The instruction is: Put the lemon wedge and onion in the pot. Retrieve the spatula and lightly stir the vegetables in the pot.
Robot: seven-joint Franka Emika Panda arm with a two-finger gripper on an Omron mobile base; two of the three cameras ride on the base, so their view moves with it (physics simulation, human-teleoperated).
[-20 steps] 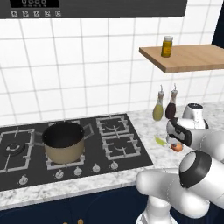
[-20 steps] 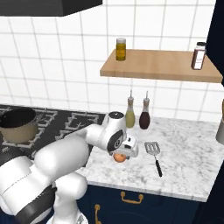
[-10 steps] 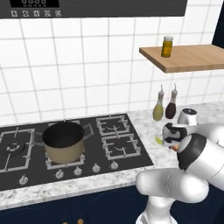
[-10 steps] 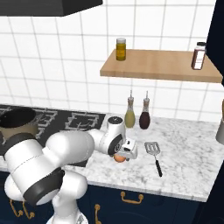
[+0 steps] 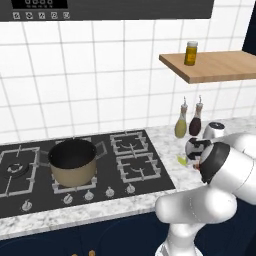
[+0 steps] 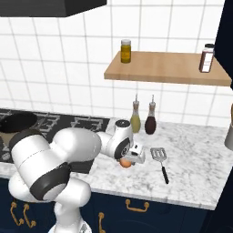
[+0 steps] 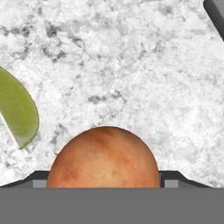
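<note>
Gripper [image 6: 129, 160] was down on the marble tabletop [image 6: 195, 154], right of the hob [image 5: 75, 170], with the onion [image 7: 103, 157] between its fingers. In the hand view the onion sat dead centre at the bottom, a dark fingertip [image 7: 36, 179] showing on each side of it. Jaws stood spread around the onion; couldn't tell whether the pads touched it. Onion rested on the tabletop [image 6: 125, 163]. Lemon wedge [image 7: 16, 109] lay on the marble just beside the onion, apart from it, also visible at the hob's right edge [image 5: 182, 160]. Spatula [image 6: 160, 162] lay flat on the tabletop, near the gripper on the side away from the hob, handle pointing toward the front edge. Pot [image 5: 73, 162] sat on the hob, well apart from the gripper.
</note>
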